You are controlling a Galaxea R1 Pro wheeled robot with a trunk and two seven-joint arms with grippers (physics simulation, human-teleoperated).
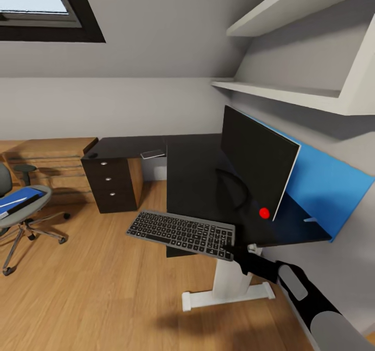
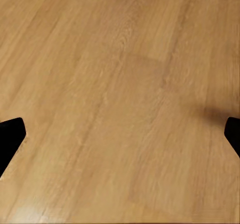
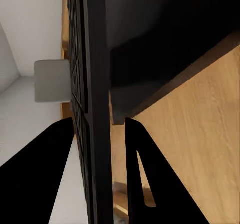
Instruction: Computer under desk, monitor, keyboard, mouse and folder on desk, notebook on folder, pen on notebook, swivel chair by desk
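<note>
Head view: right pincer (image 1: 233, 251) pinching keyboard (image 1: 181, 232) by its near end, held level past the table (image 1: 192, 184) edge, ready to slide beside monitor (image 1: 258, 162). Left pincer (image 2: 120, 134) spread over wooden floor (image 2: 120, 84). Folder (image 1: 18, 199) lying on swivel chair (image 1: 23, 208).

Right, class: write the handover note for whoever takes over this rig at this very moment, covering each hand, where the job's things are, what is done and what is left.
Right hand: shut on one end of the slim black keyboard, held in the air at the front edge of the glossy black L-shaped desk.
Left hand: open, over bare wooden floor.
Done: wide black monitor stands on the desk.
Left: set the keyboard down beside the monitor; move the bright blue folder off the grey swivel chair; then the remaining items.
</note>
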